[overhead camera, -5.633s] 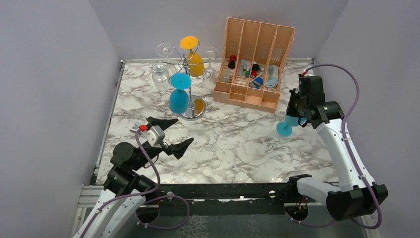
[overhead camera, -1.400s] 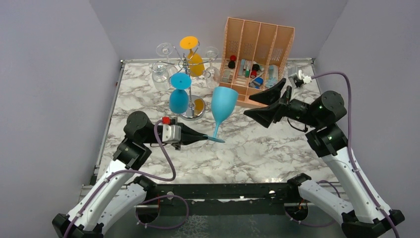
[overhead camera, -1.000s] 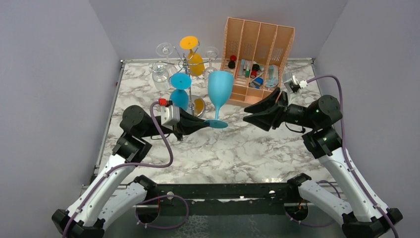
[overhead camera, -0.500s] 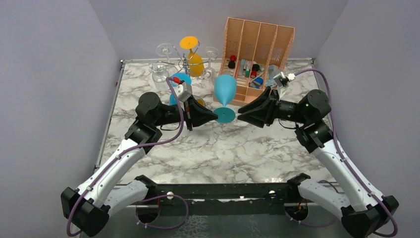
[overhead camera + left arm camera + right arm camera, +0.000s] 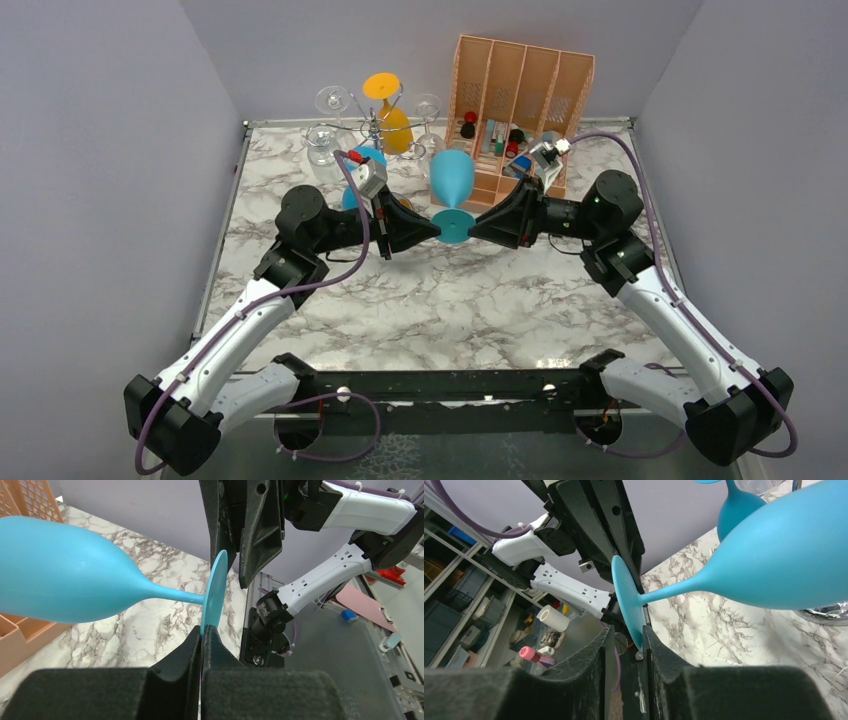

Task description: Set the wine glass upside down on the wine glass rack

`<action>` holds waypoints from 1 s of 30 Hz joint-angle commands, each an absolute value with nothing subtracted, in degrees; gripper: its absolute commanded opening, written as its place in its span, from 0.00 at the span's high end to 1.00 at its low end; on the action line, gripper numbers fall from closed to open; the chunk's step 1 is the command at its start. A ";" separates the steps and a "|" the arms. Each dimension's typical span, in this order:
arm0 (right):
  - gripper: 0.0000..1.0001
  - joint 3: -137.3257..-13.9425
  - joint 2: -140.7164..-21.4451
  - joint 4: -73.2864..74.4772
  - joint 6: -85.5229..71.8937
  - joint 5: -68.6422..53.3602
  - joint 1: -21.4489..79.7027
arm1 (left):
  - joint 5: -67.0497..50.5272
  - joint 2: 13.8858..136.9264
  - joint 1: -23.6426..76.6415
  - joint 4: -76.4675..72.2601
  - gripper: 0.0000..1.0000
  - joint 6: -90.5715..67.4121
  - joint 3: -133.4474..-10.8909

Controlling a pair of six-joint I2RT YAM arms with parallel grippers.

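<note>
A blue wine glass (image 5: 452,176) hangs in the air over the table's middle, bowl tilted toward the back. My left gripper (image 5: 432,232) is shut on the left rim of its round foot (image 5: 215,592). My right gripper (image 5: 476,230) has come in from the right. Its jaws straddle the foot's other rim (image 5: 626,600), with a gap still showing beside one finger (image 5: 596,655), so it stands open. The silver wine glass rack (image 5: 374,124) stands behind the left gripper, its shiny base (image 5: 830,613) partly hidden.
On the rack hang an orange glass (image 5: 393,122), another blue glass (image 5: 736,510) and clear glasses (image 5: 322,145). An orange slotted organiser (image 5: 520,110) holding small items stands at the back right. Purple walls close in the table on three sides.
The left arm has taken the glass by its foot. The right gripper has closed in on the foot from the right, and its jaws have narrowed around the rim.
</note>
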State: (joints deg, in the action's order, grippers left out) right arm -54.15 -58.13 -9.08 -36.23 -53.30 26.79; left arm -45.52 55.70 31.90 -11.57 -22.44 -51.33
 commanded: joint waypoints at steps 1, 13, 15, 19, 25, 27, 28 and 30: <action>0.73 -54.15 -58.68 -12.04 -38.84 -52.03 27.81 | -44.25 56.11 32.16 -14.44 1.00 -24.85 -52.04; 0.99 -54.45 -57.21 -9.41 -41.14 -46.91 27.99 | -41.00 52.91 32.17 -14.35 0.78 -20.71 -48.57; 0.99 -54.08 -56.74 -8.98 -42.31 -46.03 28.03 | -39.33 52.02 32.17 -13.77 0.59 -20.21 -47.91; 0.99 -53.87 -56.19 -6.19 -46.49 -40.93 27.95 | -37.54 50.21 32.13 -12.88 0.35 -18.49 -46.74; 0.99 -54.16 -55.25 -3.93 -54.27 -33.85 27.93 | -35.00 46.27 32.17 -8.14 0.16 -13.27 -46.14; 0.99 -54.27 -54.77 -3.82 -56.58 -31.60 27.97 | -34.36 45.13 32.17 -6.56 0.13 -11.27 -45.43; 0.99 -54.31 -54.66 -3.58 -57.97 -30.00 27.95 | -33.67 44.69 32.17 -5.77 0.03 -10.52 -44.99; 0.99 -54.44 -54.78 -2.90 -60.26 -26.53 27.94 | -32.41 43.55 32.17 -4.50 0.01 -9.48 -43.82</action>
State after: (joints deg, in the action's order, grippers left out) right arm -54.11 -56.05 -3.88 -53.58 -35.16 27.70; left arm -36.25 45.69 32.01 -8.34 -13.91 -46.11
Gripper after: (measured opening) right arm 0.015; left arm 0.958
